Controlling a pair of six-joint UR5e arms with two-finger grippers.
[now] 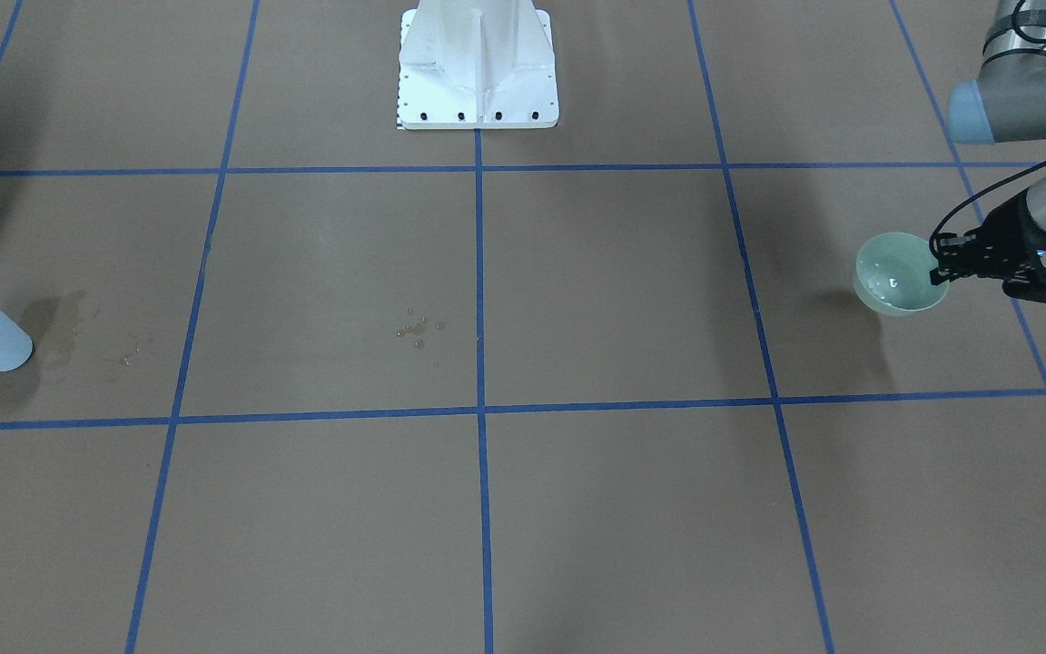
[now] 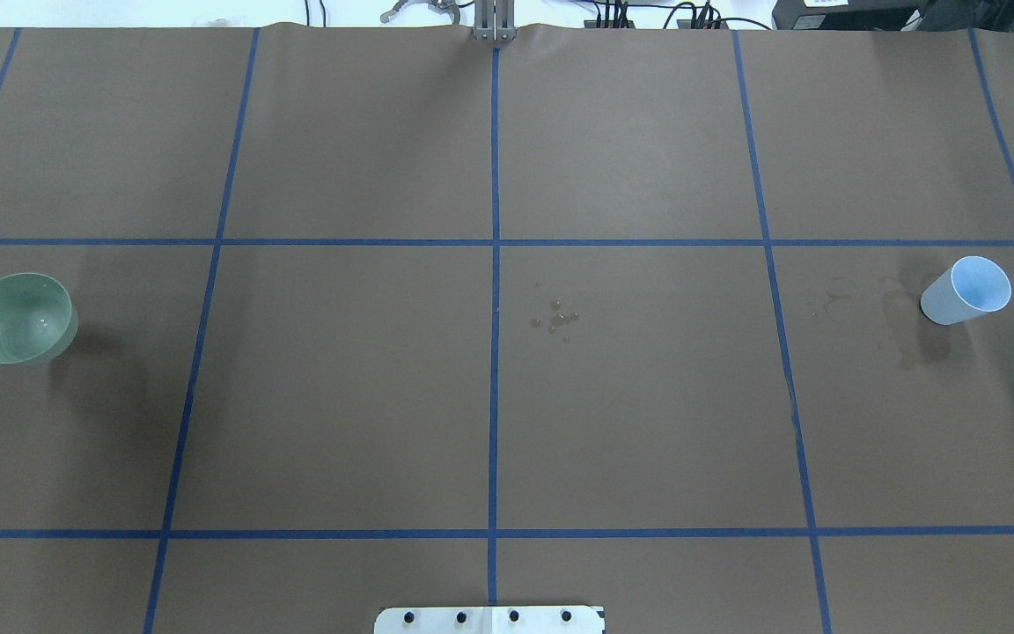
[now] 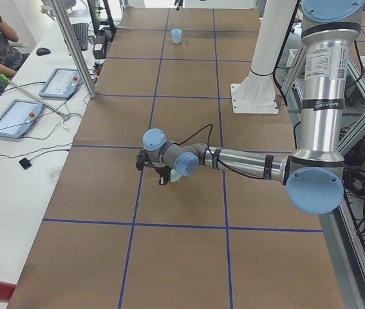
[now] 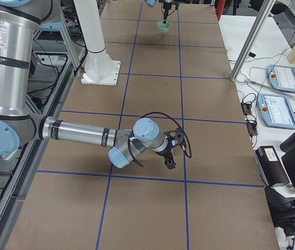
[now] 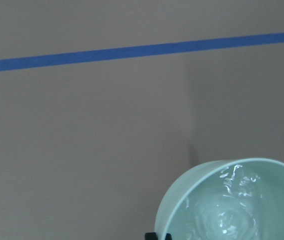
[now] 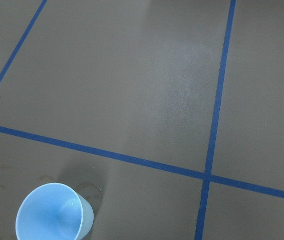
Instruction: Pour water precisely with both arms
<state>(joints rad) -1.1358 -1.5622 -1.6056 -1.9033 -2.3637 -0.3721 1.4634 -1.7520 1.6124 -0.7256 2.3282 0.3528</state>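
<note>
Overhead view: green bowl [image 2: 18,319] at the far 9 o'clock edge of the table [image 2: 340,396], blue cup [image 2: 965,291] at far 3 o'clock. The two are well apart.

Left gripper [image 1: 943,259] is clamped on the bowl's rim, on the side toward its arm. The water [image 5: 227,217] sits in the bowl's bottom, rippled, with white glints. I cannot tell whether the bowl rests on the table or hangs just off it.

Right gripper [image 4: 169,160] hangs well above the table. It is open. The cup stands free with nothing touching it.

Step, as judged: setting the bowl down. The bowl is still held and the cup is not. Next, the left gripper must open to release the bowl without tipping it.

Spill risk looks real: there are drops [image 2: 557,317] near table centre and a wet patch [image 2: 907,330] at the cup's 8 o'clock.

Views compared:
- The left wrist view alone shows the ripples.
- The overhead shows only a fingertip of the left gripper and no right arm.
- The front view shows the grip on the rim.
- The right wrist view shows the cup at its frame's 7 o'clock.
</note>
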